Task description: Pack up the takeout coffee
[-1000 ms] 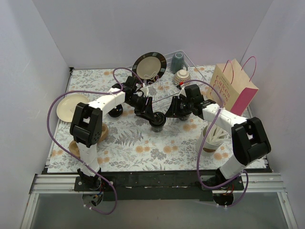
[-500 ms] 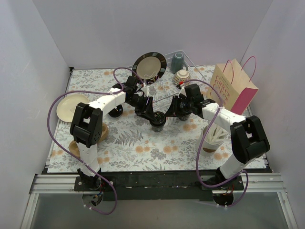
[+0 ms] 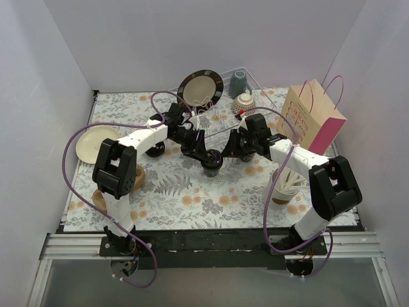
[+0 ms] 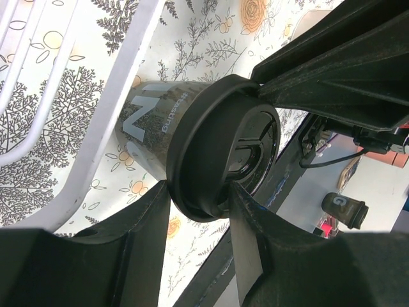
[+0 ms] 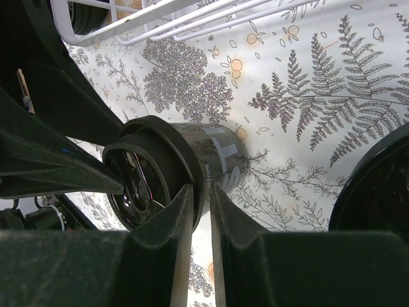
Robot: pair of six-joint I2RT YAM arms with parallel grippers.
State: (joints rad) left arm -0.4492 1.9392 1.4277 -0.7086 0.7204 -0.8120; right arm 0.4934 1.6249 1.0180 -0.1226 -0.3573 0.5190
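Cup [image 4: 156,121] stands upright, lid [image 4: 223,150] facing up.

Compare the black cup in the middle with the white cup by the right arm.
The black cup wears a black lid; the white cup is open, with wooden stirrers sticking out. The black cup has the left gripper and right gripper clamped on its lid; the white cup stands untouched. Both are upright disposable cups.

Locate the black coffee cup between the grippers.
Top view, mid-table: the lidded black cup sits on the floral mat, just in front of the white wire rack.
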